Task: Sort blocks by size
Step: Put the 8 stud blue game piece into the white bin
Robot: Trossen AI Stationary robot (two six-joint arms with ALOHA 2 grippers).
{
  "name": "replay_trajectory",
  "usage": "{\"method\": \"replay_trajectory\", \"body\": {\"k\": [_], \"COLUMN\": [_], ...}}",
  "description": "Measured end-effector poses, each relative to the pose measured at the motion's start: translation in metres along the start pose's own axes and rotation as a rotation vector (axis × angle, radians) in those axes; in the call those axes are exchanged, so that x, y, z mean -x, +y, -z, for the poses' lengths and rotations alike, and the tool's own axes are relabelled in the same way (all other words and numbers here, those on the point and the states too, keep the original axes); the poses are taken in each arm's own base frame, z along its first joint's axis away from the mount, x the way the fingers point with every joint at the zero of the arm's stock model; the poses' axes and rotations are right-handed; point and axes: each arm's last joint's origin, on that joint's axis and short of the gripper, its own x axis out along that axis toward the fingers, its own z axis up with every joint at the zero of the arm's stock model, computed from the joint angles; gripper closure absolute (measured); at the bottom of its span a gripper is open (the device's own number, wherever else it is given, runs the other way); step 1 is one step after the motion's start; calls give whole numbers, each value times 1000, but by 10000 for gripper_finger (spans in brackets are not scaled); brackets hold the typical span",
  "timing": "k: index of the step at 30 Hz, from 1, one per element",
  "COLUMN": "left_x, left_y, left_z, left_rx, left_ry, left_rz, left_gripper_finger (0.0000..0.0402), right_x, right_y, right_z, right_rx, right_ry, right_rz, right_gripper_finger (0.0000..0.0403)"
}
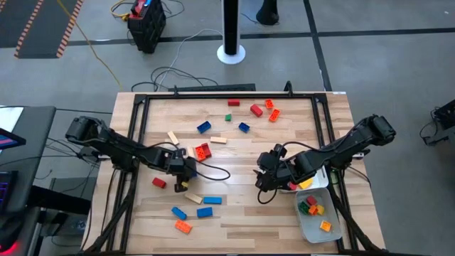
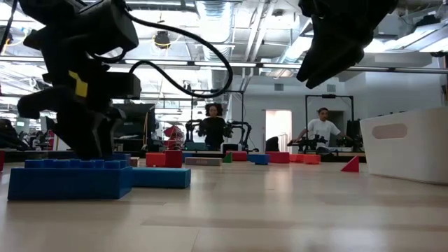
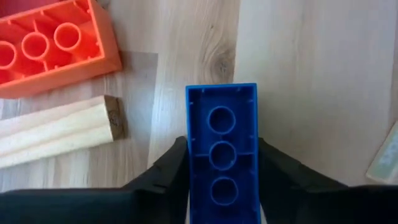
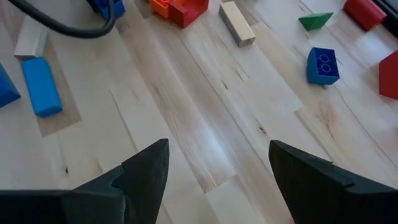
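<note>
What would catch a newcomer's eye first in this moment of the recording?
The left wrist view stands out: an oblong blue block, hollow side up, sits between the left gripper fingers, beside an orange block and a tan block. From above, coloured blocks lie scattered over the wooden table, and a white tray at the right near corner holds a few. The right gripper hovers open over bare wood.

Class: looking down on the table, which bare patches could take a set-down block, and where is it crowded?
Free: the wood between the left hand and right hand, and the near edge left of the white tray. Crowded: the blocks near the left hand, and the far cluster by the red block.
</note>
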Motion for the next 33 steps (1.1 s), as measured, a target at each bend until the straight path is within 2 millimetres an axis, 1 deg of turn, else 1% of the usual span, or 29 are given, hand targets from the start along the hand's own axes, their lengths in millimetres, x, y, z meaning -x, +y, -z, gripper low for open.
{"method": "replay_trajectory", "body": {"k": [3,6,8,10,12,15,17,20,22,26,29,33], "left_x": [-1,3,8,14,18,21,24,27,30,34,38,40], "left_y": [2,4,4,5,6,3,2,3,4,5,2,-3], "left_z": [0,-1,-6,-17,-27,-43,-54,-63,-67,-71,-73,-72], "left_rx": [-7,-25,-36,-54,-80,-129,-152,-162,-160,-144,-139,-150], "left_ry": [-1,-29,-95,-203,-315,-539,-692,-825,-878,-928,-978,-989], "left_rz": [-1,0,11,24,30,40,41,41,81,135,147,164], "left_gripper_finger": [274,274,274,274,274,274,274,274,272,270,269,268], "right_x": [5,18,23,24,20,12,8,6,4,0,-15,-32], "right_y": [-2,-6,-8,-8,-5,8,19,33,39,49,58,65], "right_z": [1,-3,-4,-4,-4,-8,-15,-26,-31,-39,-45,-53], "right_rx": [8,1,2,33,61,100,134,167,195,246,281,301], "right_ry": [5,-11,-22,-23,-48,-160,-244,-356,-409,-516,-601,-699], "right_rz": [-1,-16,-28,-27,5,35,6,-64,-92,-108,-92,-66], "right_gripper_finger": [101,101,101,101,101,101,101,101,101,101,101,101]}}
